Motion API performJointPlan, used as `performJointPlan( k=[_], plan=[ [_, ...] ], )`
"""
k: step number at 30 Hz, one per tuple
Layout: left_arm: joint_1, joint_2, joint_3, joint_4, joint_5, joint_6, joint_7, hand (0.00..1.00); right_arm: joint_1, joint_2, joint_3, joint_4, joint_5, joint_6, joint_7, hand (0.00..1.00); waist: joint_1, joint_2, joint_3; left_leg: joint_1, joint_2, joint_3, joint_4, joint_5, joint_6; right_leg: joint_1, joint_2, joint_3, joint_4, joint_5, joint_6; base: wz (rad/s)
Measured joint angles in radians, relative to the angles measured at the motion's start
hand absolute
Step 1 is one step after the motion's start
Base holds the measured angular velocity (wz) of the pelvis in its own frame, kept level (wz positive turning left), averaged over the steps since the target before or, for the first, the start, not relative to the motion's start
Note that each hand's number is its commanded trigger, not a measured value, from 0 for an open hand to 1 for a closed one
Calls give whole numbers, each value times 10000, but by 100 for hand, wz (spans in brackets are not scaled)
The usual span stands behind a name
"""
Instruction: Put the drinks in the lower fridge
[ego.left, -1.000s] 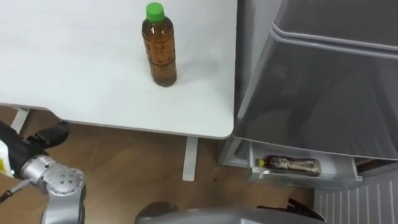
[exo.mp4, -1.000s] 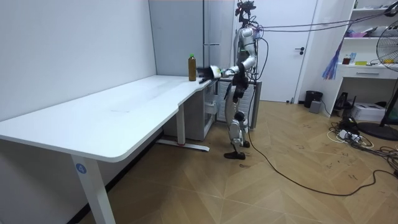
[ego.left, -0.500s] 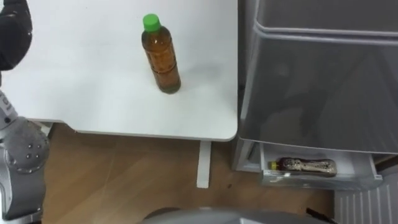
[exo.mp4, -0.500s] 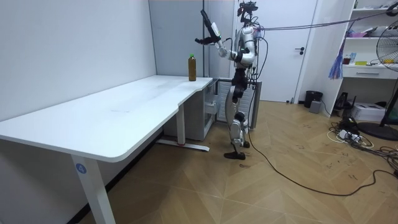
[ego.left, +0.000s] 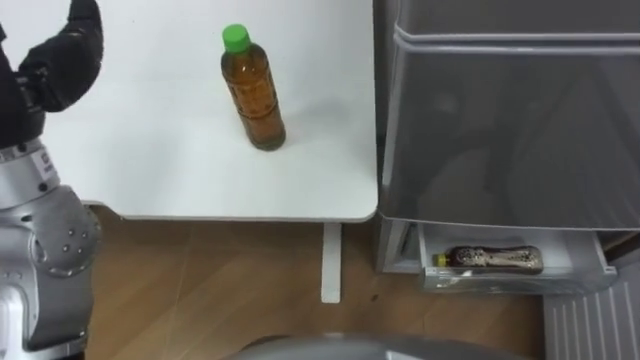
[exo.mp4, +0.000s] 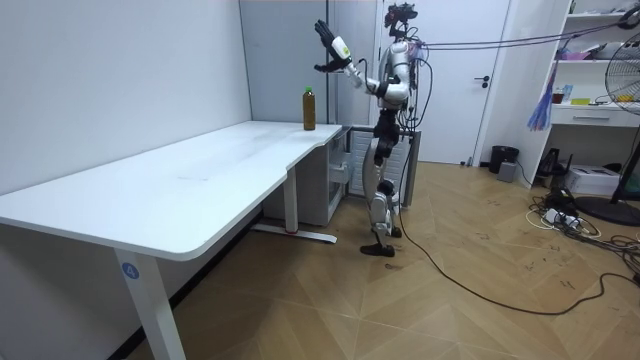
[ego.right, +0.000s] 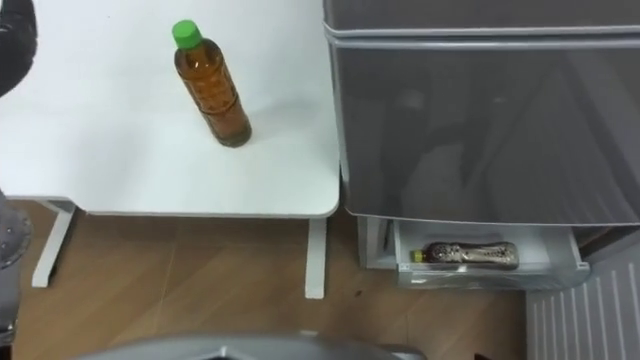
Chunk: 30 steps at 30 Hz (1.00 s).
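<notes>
A brown tea bottle (ego.left: 252, 92) with a green cap stands upright on the white table (ego.left: 150, 170), near its right edge. My left hand (ego.left: 58, 62) is raised high over the table, well to the left of the bottle and apart from it. In the room view the left hand (exo.mp4: 325, 38) is at about head height with fingers spread, holding nothing. A second brown bottle (ego.left: 490, 259) lies on its side in the open lower drawer (ego.left: 520, 281) of the grey fridge (ego.left: 500, 120).
The fridge stands right beside the table's right end, its upper door shut. A white table leg (ego.left: 331, 262) stands on the wood floor below the table's edge. I stand facing the table corner and the fridge.
My left arm has swung up from below the table's front edge to high above the table. The view has shifted a little; the bottles have not moved.
</notes>
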Motion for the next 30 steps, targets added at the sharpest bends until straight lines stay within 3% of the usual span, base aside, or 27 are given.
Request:
performJointPlan(
  k=[2, 5, 9, 12, 17, 19, 23, 30],
  plan=[
    [-82, -35, -168, -27, -1069, 23, -471, 0, -94, 16, 180, -31, -184, 30, 7, 0, -86, -69, 4, -8, -1, 12, -22, 1, -1, -11, -3, 0, 6, -18, -7, 0],
    [-179, -382, -223, -19, -2953, 120, -1322, 0, -314, 114, 169, -49, -947, 109, 22, 0, -185, -269, 85, 4, -3, 28, -54, -1, -3, -27, -10, 8, -2, -51, -13, -1],
    [-166, -680, -446, 24, -4379, 311, -2160, 0, -322, 276, 174, -70, -1208, 240, -18, 0, -140, -517, 29, -52, 0, 70, -82, -4, -4, -111, -17, 17, 9, -57, -13, -2],
    [-162, -685, -833, 424, -5553, 613, -2694, 0, -404, 410, 170, -78, -1114, 439, -186, 0, -126, -616, 40, -40, 5, 61, -96, -10, 0, -127, -13, 13, 89, -54, -12, 1],
    [-158, -742, -1286, 1593, -6255, 864, -3368, 0, -421, 497, 131, -148, -891, 523, -458, 0, -135, -577, 42, -13, 26, 88, -157, -28, 9, -134, -2, 102, 203, -51, -11, -3],
    [-154, -895, -1286, 2011, -6607, 1045, -3498, 0, -413, 497, 129, -151, -866, 613, -456, 0, -147, -556, 41, -37, 41, 105, -166, -28, 9, -140, 14, 186, 237, -49, -13, -7],
    [-154, -1002, -1277, 2252, -6949, 1239, -3745, 0, -397, 489, 75, -145, -859, 781, -444, 0, -162, -515, 34, -31, 53, 99, -163, -30, 10, -163, 32, 418, 319, -50, -14, -2],
    [-151, -999, -1286, 2378, -7103, 1470, -4310, 0, -360, 413, -8, -186, -648, 858, -440, 0, -211, -384, 21, -1, 55, 157, -150, -28, 11, -152, 33, 442, 331, -49, -14, 0]
  ],
)
